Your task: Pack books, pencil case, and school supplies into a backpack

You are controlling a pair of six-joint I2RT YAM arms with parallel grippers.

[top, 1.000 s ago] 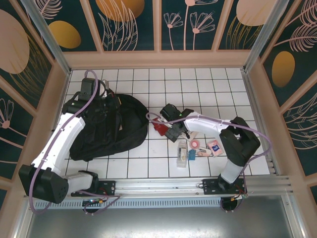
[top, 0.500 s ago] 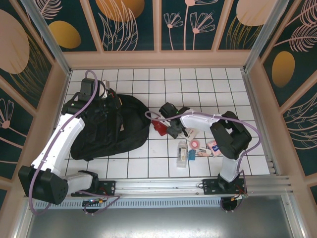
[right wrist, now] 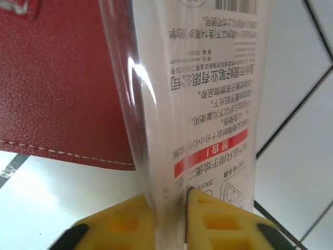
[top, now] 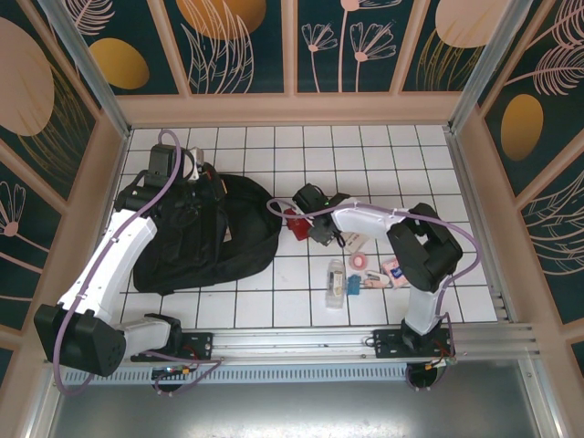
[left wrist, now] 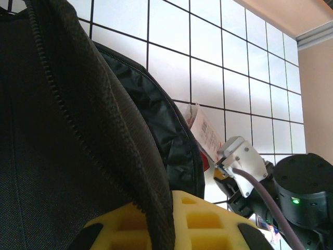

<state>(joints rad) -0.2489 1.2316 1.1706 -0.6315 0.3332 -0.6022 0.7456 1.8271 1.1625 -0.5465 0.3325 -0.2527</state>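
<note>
Red case [right wrist: 57, 78], clear wrapper [right wrist: 208, 78] cropped by edges

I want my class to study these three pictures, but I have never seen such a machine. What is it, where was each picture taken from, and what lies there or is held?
A robot: two white arms bolted at the near edge of a tiled table, each ending in a gripper with two yellow fingers. The wide picture looks down from above and behind the arms. The other two come from cameras on the wrists, fingers at the bottom. The left gripper pinches an edge of the black backpack. The right gripper pinches a clear-wrapped packet with a white printed label, beside a red stitched item; whether that lies inside the wrap I cannot tell. On the tiles lie a pink tape roll, a long clear packet with blue bits and a blue-and-white card.
</note>
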